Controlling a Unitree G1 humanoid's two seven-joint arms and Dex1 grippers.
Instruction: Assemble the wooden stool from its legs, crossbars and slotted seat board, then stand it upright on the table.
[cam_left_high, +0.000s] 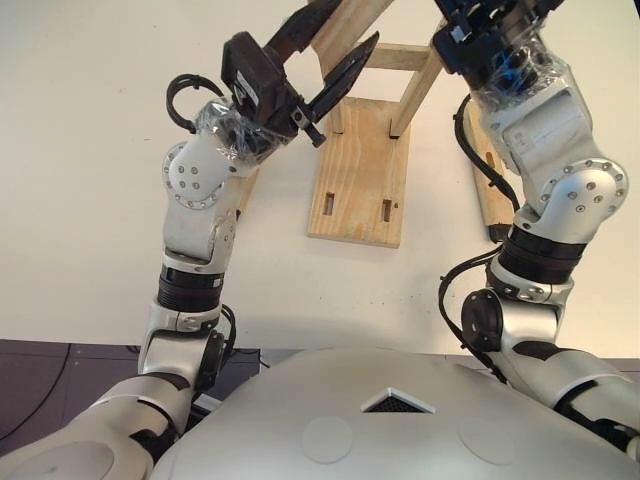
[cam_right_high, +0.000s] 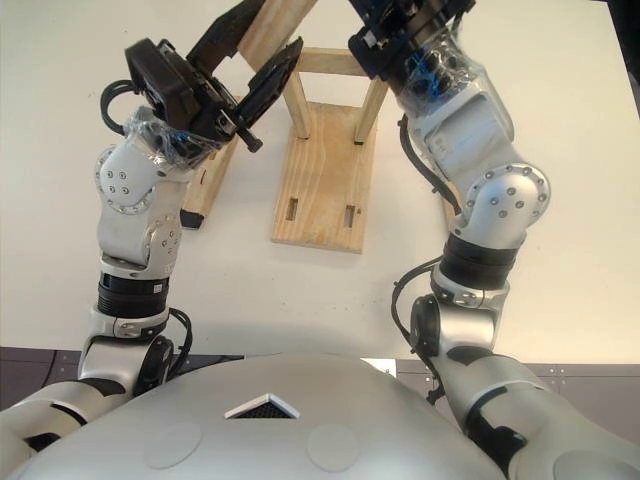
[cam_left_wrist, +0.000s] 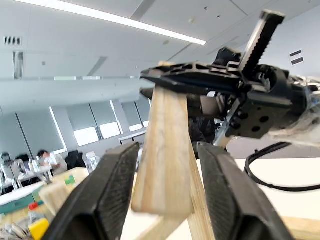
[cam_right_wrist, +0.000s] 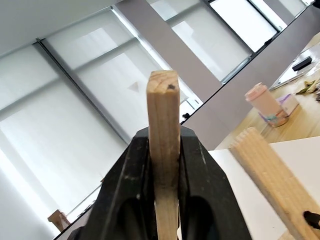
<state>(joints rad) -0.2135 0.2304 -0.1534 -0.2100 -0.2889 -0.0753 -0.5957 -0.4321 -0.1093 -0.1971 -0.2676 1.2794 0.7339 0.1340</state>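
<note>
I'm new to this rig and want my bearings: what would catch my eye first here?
The seat board lies flat mid-table, with a two-legged frame standing on its far end. Over that, the right gripper has its jaws shut on a wooden bar, and the left gripper is at a raised bar too.

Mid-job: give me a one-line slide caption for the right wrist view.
Right pincer shut on an upright pale wooden bar, a second pale wooden bar slanting beside it.
</note>
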